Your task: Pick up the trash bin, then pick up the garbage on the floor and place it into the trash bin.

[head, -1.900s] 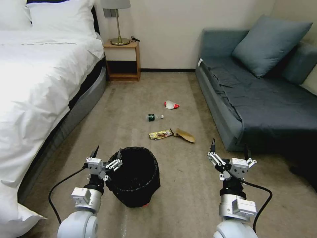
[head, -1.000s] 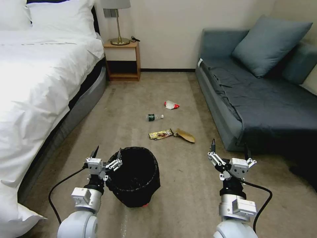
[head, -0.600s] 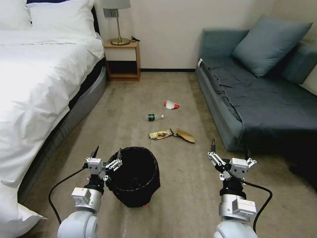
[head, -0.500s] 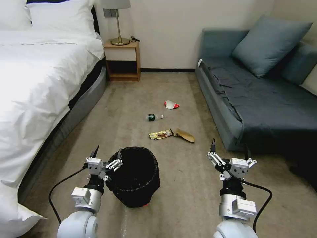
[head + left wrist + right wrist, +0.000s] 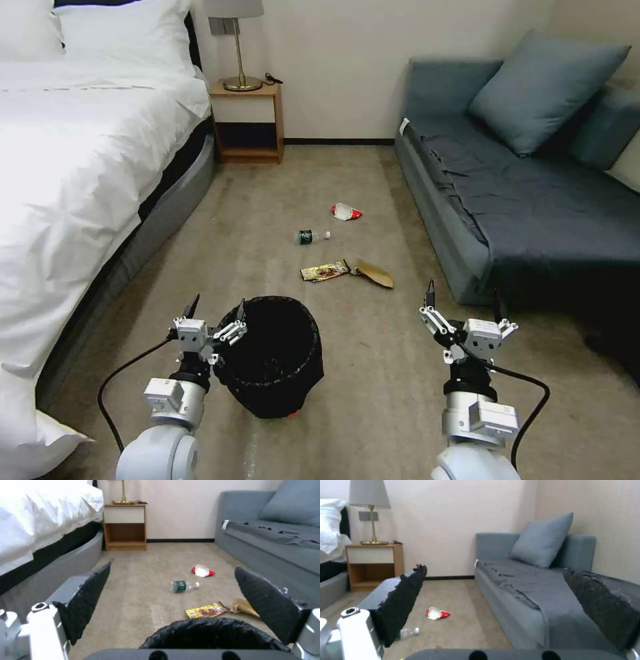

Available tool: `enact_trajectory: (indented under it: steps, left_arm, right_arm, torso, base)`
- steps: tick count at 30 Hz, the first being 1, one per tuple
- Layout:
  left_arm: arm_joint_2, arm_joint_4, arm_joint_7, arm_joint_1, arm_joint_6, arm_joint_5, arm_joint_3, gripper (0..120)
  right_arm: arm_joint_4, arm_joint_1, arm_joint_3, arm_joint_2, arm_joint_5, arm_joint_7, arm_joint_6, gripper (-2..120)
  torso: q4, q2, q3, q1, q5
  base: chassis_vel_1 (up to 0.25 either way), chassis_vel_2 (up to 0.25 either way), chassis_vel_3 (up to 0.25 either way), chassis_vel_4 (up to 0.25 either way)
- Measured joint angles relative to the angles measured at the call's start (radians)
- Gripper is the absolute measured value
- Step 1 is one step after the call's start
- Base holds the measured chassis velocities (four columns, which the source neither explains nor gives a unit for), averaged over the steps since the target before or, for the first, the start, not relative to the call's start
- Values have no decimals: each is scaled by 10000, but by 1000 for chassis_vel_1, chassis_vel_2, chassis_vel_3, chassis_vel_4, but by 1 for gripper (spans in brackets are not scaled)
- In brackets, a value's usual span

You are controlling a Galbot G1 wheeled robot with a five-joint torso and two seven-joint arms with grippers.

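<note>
The trash bin (image 5: 275, 357), round and lined with a crinkly black bag, stands on the carpet close in front of me; its rim (image 5: 213, 633) shows in the left wrist view. My left gripper (image 5: 217, 308) hovers open at the bin's left rim, one finger over its edge. My right gripper (image 5: 463, 300) hangs open above the carpet, well right of the bin. Farther ahead lies the garbage: a red-and-white wrapper (image 5: 346, 212) (image 5: 202, 570) (image 5: 437, 613), a clear bottle with green label (image 5: 311, 236) (image 5: 184, 585) (image 5: 407, 632), a yellow wrapper (image 5: 325, 271) (image 5: 206, 609) and a brown paper scrap (image 5: 375, 273) (image 5: 245, 607).
A white bed (image 5: 73, 167) runs along the left. On the right a grey-blue sofa (image 5: 527, 200) carries a cushion (image 5: 543, 87). A wooden nightstand (image 5: 247, 123) with a lamp (image 5: 237, 40) stands against the far wall. Carpet stretches between bed and sofa.
</note>
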Motion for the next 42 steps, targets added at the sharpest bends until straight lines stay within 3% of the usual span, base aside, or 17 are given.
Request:
enact_trajectory:
  steps: [28,30,32,33,35,37,39,42]
  left_arm:
    - [-6,-1,-23,-1,17,0,-5,100]
    - [-44,-28,-201,-12,161,12,-46,100]
    - [-196,-145,-967,-69,804,109,-251,100]
    - [-196,-145,-967,-69,804,109,-251,100]
    - [-385,-279,-1865,-135,1548,228,-493,100]
    - [-392,-402,-2136,-130,1796,223,-504,100]
    - [48,-665,-2423,-9,2041,117,-297,100]
    - [366,-870,-2513,86,2265,-299,-160,100]
  right_arm:
    - [0,13,20,7,10,-14,-17,100]
    - [-42,71,115,53,75,-100,-153,100]
    - [-289,361,616,297,407,-486,-837,100]
    - [-289,361,616,297,407,-486,-837,100]
    - [-599,739,1248,603,835,-998,-1714,100]
    - [-736,876,1508,707,964,-1188,-2060,100]
    - [-764,684,1437,534,763,-1225,-2112,100]
    - [-797,532,1267,429,627,-1224,-1970,100]
  torso:
    - [-1,0,0,0,0]
    - [-1,0,0,0,-1]
    - [-1,0,0,0,1]
    - [-1,0,0,0,1]
    - [1,0,0,0,0]
    - [3,-1,1,0,2]
    - [-1,0,0,0,3]
    - [-1,0,-1,0,-5]
  base:
    - [0,0,0,0]
    - [0,0,0,0]
    - [0,0,0,0]
    - [0,0,0,0]
    - [0,0,0,0]
    - [0,0,0,0]
    - [0,0,0,0]
    - [0,0,0,0]
